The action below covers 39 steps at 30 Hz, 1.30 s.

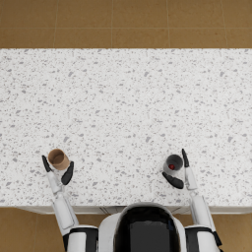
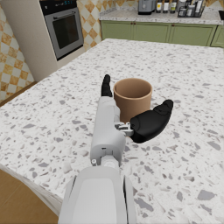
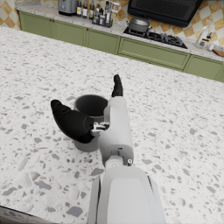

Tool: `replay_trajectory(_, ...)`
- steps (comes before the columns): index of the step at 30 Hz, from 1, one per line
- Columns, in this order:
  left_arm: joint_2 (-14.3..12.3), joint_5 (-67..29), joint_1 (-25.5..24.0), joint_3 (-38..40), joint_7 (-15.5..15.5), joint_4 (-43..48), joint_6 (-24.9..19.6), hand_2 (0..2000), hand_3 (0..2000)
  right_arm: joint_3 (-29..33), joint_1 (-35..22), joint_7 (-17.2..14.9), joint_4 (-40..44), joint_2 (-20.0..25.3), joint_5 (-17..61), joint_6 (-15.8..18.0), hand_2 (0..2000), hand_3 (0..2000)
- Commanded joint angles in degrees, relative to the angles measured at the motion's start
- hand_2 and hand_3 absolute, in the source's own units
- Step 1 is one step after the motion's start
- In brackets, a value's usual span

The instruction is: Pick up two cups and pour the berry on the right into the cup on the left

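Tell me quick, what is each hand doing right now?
Left hand: open, fingers spread either side of the brown cup, not clearly gripping.
Right hand: open, fingers either side of the dark cup, not clearly gripping.

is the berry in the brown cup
No, the head view shows the red berry inside the dark grey cup by the right hand, while the brown cup looks empty.

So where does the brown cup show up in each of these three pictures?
Head view: the brown cup stands low on the left of the speckled counter, between the left hand's fingers.
Left wrist view: at the picture's middle, the same hand around it.
Right wrist view: not in it; only the dark cup shows there.
Shared landmark: the speckled counter appears in all three.
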<state>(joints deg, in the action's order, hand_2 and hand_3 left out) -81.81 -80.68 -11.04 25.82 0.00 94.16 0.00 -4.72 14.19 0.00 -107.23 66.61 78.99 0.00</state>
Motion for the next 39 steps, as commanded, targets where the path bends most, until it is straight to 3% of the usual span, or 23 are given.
replay_trajectory(1, 0.5, 0.0, 1.0, -1.6, 0.0, -1.5, 0.0, 0, 0, -0.9, -2.8, 0.0, 4.5, 1.1, 0.0, 0.0, 0, 0)
replay_trajectory(19, 2.7, 0.0, 8.4, -1.2, 0.0, -14.8, 0.1, 0, 0, -4.6, -7.5, 0.0, 14.9, 4.7, 0.0, -0.2, 0, 0)
replay_trajectory(25, 2.5, 0.0, 8.5, -1.8, -0.3, -14.1, 0.2, 0, 0, -5.2, -8.8, 0.2, 21.6, 5.7, 0.0, 0.5, 0, 0)
replay_trajectory(29, 2.6, 0.0, 8.9, -2.9, -0.4, -15.3, 0.1, 0, 0, -4.8, -8.5, 0.6, 19.6, 5.4, 0.0, 1.2, 0, 0)
replay_trajectory(30, 2.6, 0.0, 8.9, -2.8, -0.4, -14.9, 0.2, 1361, 327, -4.6, -8.7, 0.6, 19.9, 5.5, 0.0, 1.2, 0, 0)
replay_trajectory(31, 2.5, 0.0, 8.7, -2.9, -0.4, -14.2, 0.5, 2000, 653, -4.4, -8.4, 0.6, 18.9, 5.4, 0.0, 1.1, 1361, 327)
replay_trajectory(32, 2.6, 0.0, 9.0, -2.5, -0.3, -14.4, 0.1, 2000, 980, -4.7, -8.1, 0.5, 18.0, 5.2, 0.0, 2.1, 2000, 653)
replay_trajectory(33, 2.6, -0.1, 9.1, -3.4, -0.2, -14.8, -0.1, 2000, 1280, -4.7, -7.9, 0.3, 17.5, 5.1, 0.0, 3.1, 2000, 980)
replay_trajectory(34, 2.6, -0.1, 9.0, -3.3, -0.3, -14.3, 0.1, 2000, 1280, -4.5, -7.8, 0.2, 17.3, 5.0, 0.1, 4.1, 2000, 1280)
replay_trajectory(37, 2.4, 0.0, 8.8, -3.8, -0.3, -11.0, -0.6, 2000, 1280, -4.4, -7.0, -0.1, 13.1, 4.8, 0.0, 7.4, 2000, 1280)
replay_trajectory(39, 1.5, 0.0, 7.4, -4.3, -0.3, -3.1, -1.3, 2000, 1280, -4.5, -7.0, -0.1, 10.4, 5.1, 0.0, 9.4, 2000, 1280)
